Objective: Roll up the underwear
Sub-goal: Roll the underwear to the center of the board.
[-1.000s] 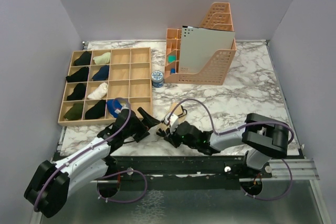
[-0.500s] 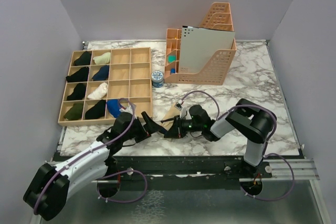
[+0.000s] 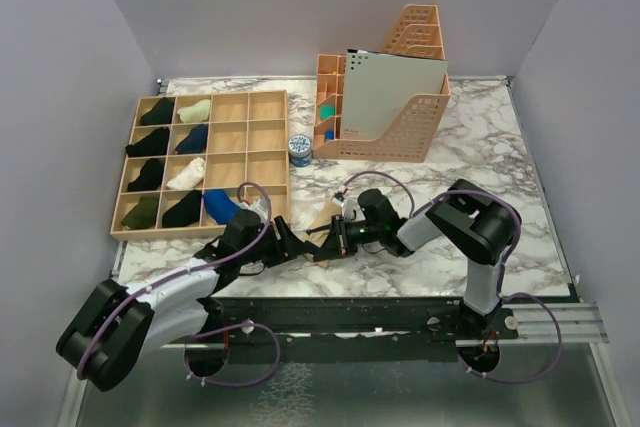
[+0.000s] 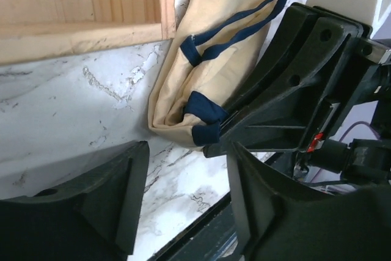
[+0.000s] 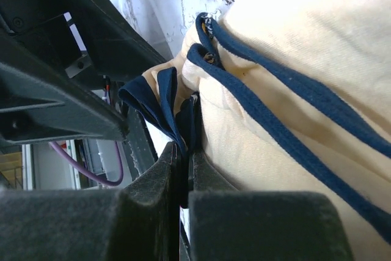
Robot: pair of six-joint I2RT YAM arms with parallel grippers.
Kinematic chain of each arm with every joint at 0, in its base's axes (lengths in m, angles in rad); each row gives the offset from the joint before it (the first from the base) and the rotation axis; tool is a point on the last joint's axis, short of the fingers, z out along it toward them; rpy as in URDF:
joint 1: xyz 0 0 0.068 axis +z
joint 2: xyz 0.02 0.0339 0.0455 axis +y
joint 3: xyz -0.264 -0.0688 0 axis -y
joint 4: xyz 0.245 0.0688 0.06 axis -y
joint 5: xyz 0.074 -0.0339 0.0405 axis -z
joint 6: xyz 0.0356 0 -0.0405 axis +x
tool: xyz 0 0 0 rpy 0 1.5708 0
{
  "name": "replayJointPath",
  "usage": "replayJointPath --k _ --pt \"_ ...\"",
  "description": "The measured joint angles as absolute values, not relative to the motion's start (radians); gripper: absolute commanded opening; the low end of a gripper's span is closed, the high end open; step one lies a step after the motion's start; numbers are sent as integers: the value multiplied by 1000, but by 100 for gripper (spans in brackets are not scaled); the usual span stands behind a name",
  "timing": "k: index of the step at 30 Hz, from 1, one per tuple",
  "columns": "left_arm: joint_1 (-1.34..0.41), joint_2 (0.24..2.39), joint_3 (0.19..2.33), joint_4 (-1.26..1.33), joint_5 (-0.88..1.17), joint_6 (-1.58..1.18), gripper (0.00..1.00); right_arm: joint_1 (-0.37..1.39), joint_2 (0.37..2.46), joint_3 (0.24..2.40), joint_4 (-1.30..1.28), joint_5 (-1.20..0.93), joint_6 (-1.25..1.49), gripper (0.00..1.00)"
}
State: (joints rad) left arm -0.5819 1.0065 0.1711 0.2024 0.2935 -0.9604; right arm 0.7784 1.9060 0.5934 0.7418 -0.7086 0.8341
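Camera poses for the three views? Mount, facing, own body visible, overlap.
Top external: above and behind the bases, looking down at the table; both arms, left gripper and right gripper tip to tip near the front edge.
Left wrist: on left wrist, looking past its open fingers at the underwear and organizer corner.
Right wrist: on right wrist, close-up; own fingers shut on the underwear's navy hem.
Shared: both wrist views show the underwear.

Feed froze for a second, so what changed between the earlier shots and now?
The left gripper slid right toward the underwear, its jaws narrowing but still open. The right gripper kept its jaws shut on the navy-trimmed corner while its arm swung inward from the table's near edge. The wooden tray and file holders stayed put.
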Motion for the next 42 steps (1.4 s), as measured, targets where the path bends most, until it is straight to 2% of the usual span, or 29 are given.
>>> replayJointPath --k 6,11,17,22,28,34,42 --pt "-582 1106 194 264 300 -939 43 770 1909 594 739 -725 848 12" --pt "-582 1195 228 305 295 -937 39 770 1908 594 739 -730 848 26" --pt "-585 1287 276 333 276 -940 39 770 1877 594 726 -738 830 46" --pt "-589 1329 288 355 271 -934 38 770 1790 569 664 -696 771 55" --pt "-604 1396 346 369 272 -903 38 770 1607 561 449 -546 629 59" --pt "-622 1421 381 365 273 -889 38 787 1467 570 271 -387 495 55" --pt "-633 1435 414 326 271 -881 38 1074 1343 572 220 -36 218 46"
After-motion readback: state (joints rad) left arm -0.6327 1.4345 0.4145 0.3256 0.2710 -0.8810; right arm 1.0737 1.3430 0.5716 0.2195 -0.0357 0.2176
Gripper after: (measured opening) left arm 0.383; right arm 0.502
